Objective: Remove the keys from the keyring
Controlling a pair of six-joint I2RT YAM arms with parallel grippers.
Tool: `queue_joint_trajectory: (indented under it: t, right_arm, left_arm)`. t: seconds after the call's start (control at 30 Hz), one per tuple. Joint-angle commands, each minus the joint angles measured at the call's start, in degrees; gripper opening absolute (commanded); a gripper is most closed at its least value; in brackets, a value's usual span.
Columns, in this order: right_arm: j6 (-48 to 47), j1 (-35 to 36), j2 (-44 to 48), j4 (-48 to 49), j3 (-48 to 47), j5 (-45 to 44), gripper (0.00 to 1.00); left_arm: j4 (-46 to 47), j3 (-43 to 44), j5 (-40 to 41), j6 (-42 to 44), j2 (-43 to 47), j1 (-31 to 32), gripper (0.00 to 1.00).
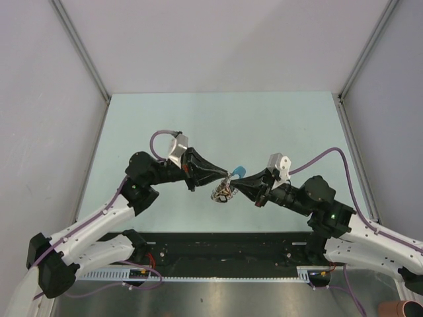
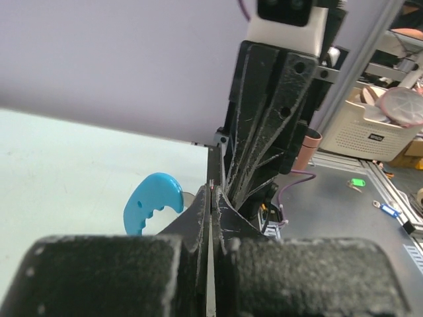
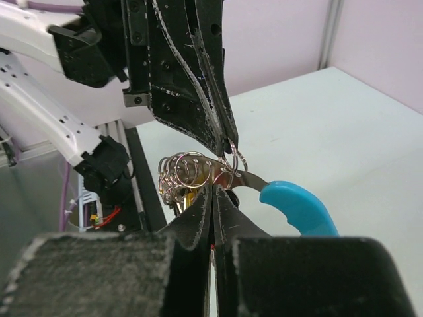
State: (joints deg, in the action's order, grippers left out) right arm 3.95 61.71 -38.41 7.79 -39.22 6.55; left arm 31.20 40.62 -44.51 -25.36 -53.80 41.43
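Held up over the table [image 1: 198, 119] between left tool [image 1: 227, 176] and right tool [image 1: 240, 184], both pressed together on the keyring [image 1: 225, 193]. Only from the right wrist: silvery coils [image 3: 188, 168], left tips [image 3: 223, 132] nipping one ring, light-blue band [image 3: 297, 206] jutting right. From the left wrist, just that band; coils hidden. Impossible to pick out the keys.

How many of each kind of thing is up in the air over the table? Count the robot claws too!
Grippers: 2 (left gripper, right gripper)
Keyring, a bunch of silvery rings: 1
Light-blue curved piece on it: 1
Keys: too hidden to count
Total: 4
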Motion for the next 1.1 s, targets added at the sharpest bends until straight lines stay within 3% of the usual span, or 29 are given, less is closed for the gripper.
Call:
queue_joint_trajectory:
  t: [0.0, 0.2, 0.5, 0.67, 0.7, 0.77, 0.83, 1.07]
  right_arm:
    - [-3.8, 1.4, -1.0, -0.5, -0.1, -6.4, 0.00]
    - [-7.5, 4.3, -1.3, -1.1, 0.0, -13.4, 0.00]
    - [-9.0, 6.0, -3.2, -0.5, -0.1, -16.2, 0.00]
    - [-8.4, 5.9, -3.4, -1.3, 0.0, -18.8, 0.01]
    - [-8.8, 5.8, -3.2, -1.7, 0.3, -19.2, 0.05]
    - [-10.7, 5.3, -2.3, -1.5, 0.9, -17.5, 0.22]
    - [-11.9, 5.2, -2.1, -0.3, 2.2, -17.0, 0.29]
    - [-17.6, 5.1, -4.1, 4.0, 3.5, -19.6, 0.32]
  left_arm:
    - [-4.2, 4.2, 4.8, 1.7, 0.5, -0.3, 0.00]
    - [-14.4, 6.8, 12.4, 5.5, 0.8, -0.3, 0.00]
    - [-18.2, 7.7, 15.2, 8.1, 0.6, -0.3, 0.00]
    - [-15.9, 6.7, 12.1, 8.9, 1.4, -0.3, 0.00]
    - [-16.0, 6.7, 11.6, 9.9, 1.4, -0.3, 0.00]
    - [-17.4, 7.2, 11.1, 10.5, 1.1, -0.3, 0.01]
    - [-17.9, 7.6, 10.8, 11.0, 0.6, -0.3, 0.00]
    - [-17.3, 7.8, 10.2, 10.8, 0.4, -0.3, 0.00]
